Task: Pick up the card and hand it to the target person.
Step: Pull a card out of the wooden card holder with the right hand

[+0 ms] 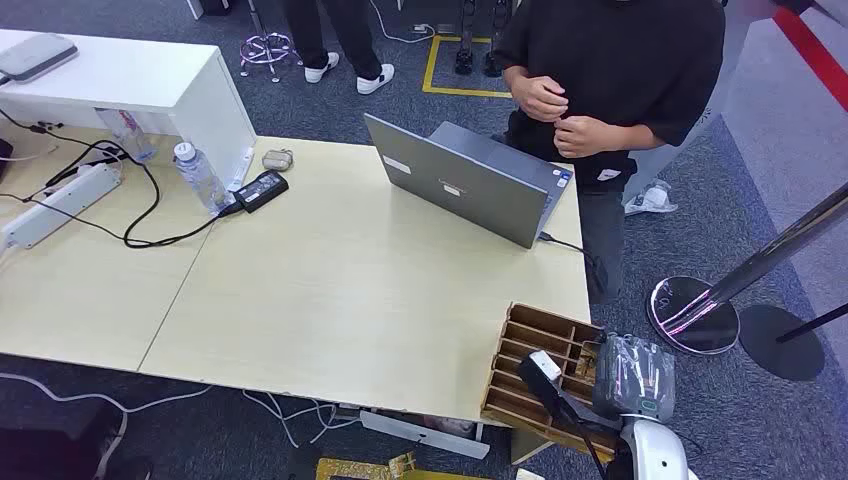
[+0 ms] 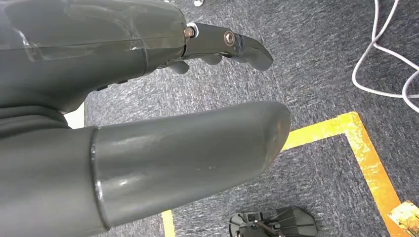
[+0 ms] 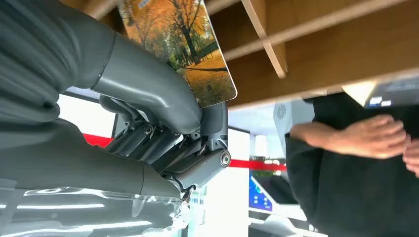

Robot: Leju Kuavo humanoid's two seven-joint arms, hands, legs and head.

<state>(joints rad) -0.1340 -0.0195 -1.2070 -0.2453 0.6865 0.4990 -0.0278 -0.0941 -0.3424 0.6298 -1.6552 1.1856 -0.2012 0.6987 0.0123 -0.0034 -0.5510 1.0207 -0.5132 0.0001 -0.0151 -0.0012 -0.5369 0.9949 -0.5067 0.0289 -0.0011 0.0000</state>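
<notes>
- Nearest the lens: right hand (image 3: pixel 163 123), thumb and dark fingers pinching the card (image 3: pixel 190 54), an autumn-tree picture on its face.
- Card held just at the wooden rack (image 1: pixel 545 375), still close against its slats; rack sits on the near right corner of the table (image 1: pixel 350 290).
- From the head view, right hand (image 1: pixel 560 395) over the rack, something golden-brown at the fingertips, likely the card.
- Left hand (image 2: pixel 148 113) hanging low over grey carpet and yellow floor tape, well away from the rack; nothing in it, thumb and fingers apart.
- Person (image 1: pixel 610 80) in a black top standing beyond the rack, at the table's far right edge behind the laptop (image 1: pixel 470 180), both hands drawn up at the chest, not yet reaching out.
- Judged progress: pick-up looks done or nearly so, grasp secure on the card; lift clear of the rack and the whole hand-over still to do.
- Next likely need: raise the card free of the slats, then carry it past the rack towards the person.
</notes>
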